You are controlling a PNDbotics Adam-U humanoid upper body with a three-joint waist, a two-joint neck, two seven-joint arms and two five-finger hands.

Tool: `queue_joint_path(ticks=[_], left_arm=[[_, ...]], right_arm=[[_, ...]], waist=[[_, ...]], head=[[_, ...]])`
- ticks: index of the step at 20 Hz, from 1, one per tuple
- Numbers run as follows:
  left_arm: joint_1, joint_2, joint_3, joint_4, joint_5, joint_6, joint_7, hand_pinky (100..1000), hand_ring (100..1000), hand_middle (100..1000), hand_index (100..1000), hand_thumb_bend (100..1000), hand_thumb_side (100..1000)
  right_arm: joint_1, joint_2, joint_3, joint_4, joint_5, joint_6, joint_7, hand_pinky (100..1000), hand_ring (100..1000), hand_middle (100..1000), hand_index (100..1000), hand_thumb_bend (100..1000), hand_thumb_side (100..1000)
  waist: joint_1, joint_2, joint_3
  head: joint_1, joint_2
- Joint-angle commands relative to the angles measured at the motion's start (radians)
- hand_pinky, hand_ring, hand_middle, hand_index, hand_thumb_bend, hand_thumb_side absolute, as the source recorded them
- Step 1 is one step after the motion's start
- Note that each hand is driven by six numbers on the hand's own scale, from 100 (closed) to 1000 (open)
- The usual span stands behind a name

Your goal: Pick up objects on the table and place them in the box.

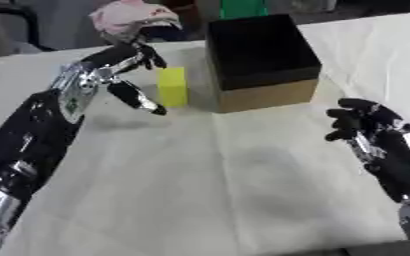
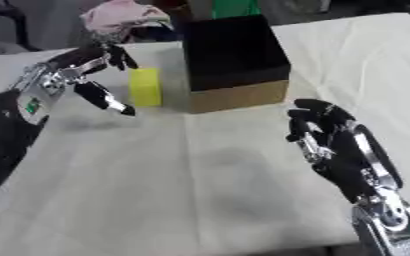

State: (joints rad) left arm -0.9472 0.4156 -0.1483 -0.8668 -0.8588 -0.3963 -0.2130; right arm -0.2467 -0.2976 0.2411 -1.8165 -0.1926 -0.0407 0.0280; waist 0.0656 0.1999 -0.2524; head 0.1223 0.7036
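The yellow block (image 1: pixel 173 87) stands upright on the white-covered worktop (image 1: pixel 217 190), just left of the box (image 1: pixel 261 60), whose dark open top shows nothing I can make out inside. The left hand (image 1: pixel 125 75) is at the block's left side, spread wide, with its upper fingers above and beyond the block and its thumb low beside it, near but not yet closed round it. The right hand (image 2: pixel 327 130) hangs idle at the near right, its fingers curled and holding nothing. As far as can be judged, the task is at an early stage: the one object in view is still on the worktop, waiting to be grasped, lifted and lowered into the box.
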Motion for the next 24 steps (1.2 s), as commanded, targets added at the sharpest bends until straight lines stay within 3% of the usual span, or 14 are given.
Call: queue_joint_path(ticks=[1, 8, 18, 24], left_arm=[[-0.029, 0.004, 0.015, 0.000, -0.045, 0.006, 0.064, 753, 704, 707, 790, 774, 364], [-0.037, -0.014, 0.034, 0.042, -0.107, 0.031, 0.173, 761, 717, 724, 796, 763, 345], [-0.042, -0.019, 0.058, 0.093, -0.122, 0.058, 0.223, 773, 731, 743, 797, 717, 360], [-0.039, -0.023, 0.059, 0.109, -0.102, 0.057, 0.192, 741, 617, 592, 712, 641, 349]], right_arm=[[-0.012, -0.014, 0.000, -0.019, -0.002, -0.002, 0.005, 602, 830, 523, 784, 235, 366], [-0.015, -0.014, 0.004, -0.020, -0.001, -0.001, 0.008, 601, 830, 523, 784, 236, 369], [-0.024, -0.016, 0.012, -0.019, 0.004, -0.001, 0.015, 601, 830, 522, 783, 237, 374], [-0.025, -0.016, 0.012, -0.019, 0.007, -0.001, 0.015, 600, 830, 522, 783, 237, 376]], waist=[[-0.004, -0.012, -0.003], [-0.001, -0.006, -0.015], [0.009, 0.010, -0.031], [0.012, 0.016, -0.034]], head=[[0.006, -0.012], [0.011, -0.018], [0.018, -0.029], [0.018, -0.032]])
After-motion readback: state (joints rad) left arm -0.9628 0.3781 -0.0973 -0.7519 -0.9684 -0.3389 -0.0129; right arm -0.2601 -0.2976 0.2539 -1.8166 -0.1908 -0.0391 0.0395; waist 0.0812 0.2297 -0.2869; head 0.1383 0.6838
